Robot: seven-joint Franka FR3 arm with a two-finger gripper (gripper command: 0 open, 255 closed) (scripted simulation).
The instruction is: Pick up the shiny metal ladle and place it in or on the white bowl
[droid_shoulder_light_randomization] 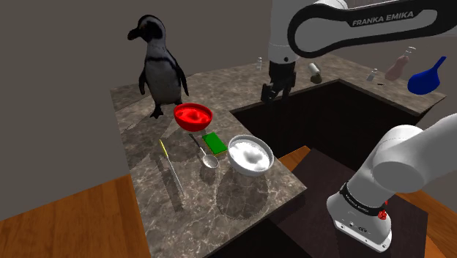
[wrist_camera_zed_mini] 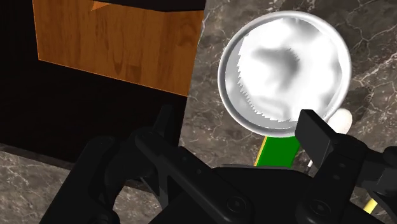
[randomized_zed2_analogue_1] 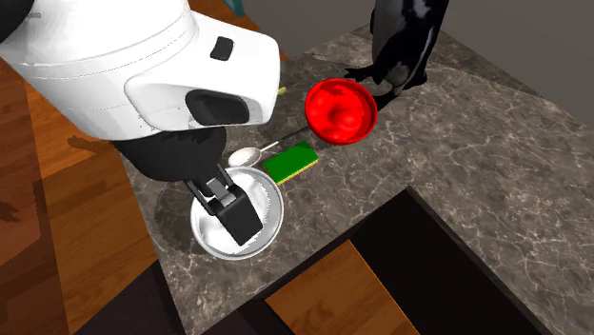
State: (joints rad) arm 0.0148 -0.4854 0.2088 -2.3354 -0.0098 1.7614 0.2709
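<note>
The metal ladle lies flat on the dark marble counter, its cup next to the white bowl and its handle pointing toward the red bowl. My black gripper hangs open and empty above the white bowl. In the wrist view the fingers stand apart, with the white bowl ahead and the ladle's pale cup beside it. In the second exterior view the gripper overlaps the white bowl.
A green sponge lies between the ladle and the white bowl. A yellow-handled brush lies along the counter. A penguin figure stands behind the red bowl. Bottles and a blue jug sit on the far counter beyond the recess.
</note>
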